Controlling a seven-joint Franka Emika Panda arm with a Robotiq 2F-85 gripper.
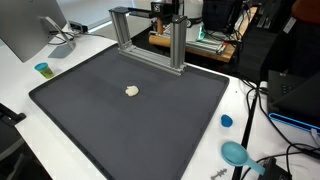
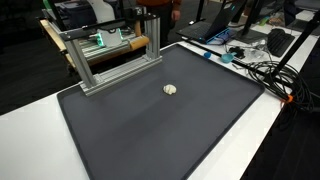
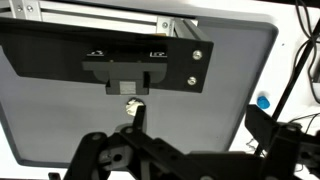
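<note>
Small pale lump [image 1: 132, 90] on mat: too tiny to ID.

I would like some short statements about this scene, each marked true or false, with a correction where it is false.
1. A small pale object lies on the dark mat. True.
2. The pale object rests inside the metal frame. False: it lies on the open mat, apart from the frame.
3. A small blue cap lies on the white table, off the mat. True.
4. The gripper holds the pale object. False: in the wrist view the object lies on the mat, apart from the gripper.
5. The mat is bright red. False: it is dark grey.
</note>
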